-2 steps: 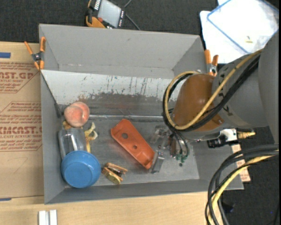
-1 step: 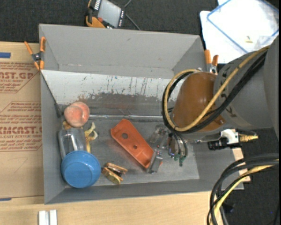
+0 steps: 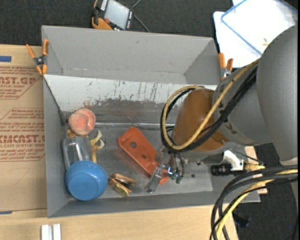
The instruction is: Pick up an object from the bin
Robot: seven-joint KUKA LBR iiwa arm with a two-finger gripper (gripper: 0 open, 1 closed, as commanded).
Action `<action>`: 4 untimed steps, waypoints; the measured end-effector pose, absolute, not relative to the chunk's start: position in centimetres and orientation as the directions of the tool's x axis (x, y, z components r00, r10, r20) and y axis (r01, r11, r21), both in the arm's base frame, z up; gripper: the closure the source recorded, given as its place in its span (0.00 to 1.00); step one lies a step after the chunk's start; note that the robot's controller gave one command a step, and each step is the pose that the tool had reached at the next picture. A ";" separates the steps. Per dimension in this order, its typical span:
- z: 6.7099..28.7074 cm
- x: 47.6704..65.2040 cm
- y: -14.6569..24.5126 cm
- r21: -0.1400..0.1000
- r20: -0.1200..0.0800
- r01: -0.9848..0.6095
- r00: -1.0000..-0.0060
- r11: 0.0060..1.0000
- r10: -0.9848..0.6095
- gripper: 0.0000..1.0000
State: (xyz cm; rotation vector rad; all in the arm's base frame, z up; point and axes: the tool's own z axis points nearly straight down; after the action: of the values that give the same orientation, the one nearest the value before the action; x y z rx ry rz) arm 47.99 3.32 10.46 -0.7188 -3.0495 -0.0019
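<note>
The gripper [image 3: 159,178] is down at the near right end of the flat orange plate [image 3: 136,150] on the bin [image 3: 130,54] floor. Whether it grips the plate, I cannot tell.

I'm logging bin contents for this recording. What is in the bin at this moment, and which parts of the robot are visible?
bin: one, grey metal, middle of the view
round peach-like thing: one, pink-orange, back left of the floor
bottle: one, clear with a blue cap, front left
curled scrap: one, pale yellow, right beside the bottle
flat piece with a hole: one, orange, middle of the floor
small lump: one, tan-brown, front, right of the blue cap
gripper: one, metal, low at the orange piece's front right end
arm: one, grey, with orange cover and cables, right side
</note>
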 end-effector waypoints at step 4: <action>8.5 48.4 1.6 0.001 0.006 0.511 -0.859 0.859 0.511 1.00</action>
State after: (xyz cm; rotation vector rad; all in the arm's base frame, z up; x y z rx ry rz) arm 48.44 1.63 8.50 -0.8316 -3.0233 -0.0035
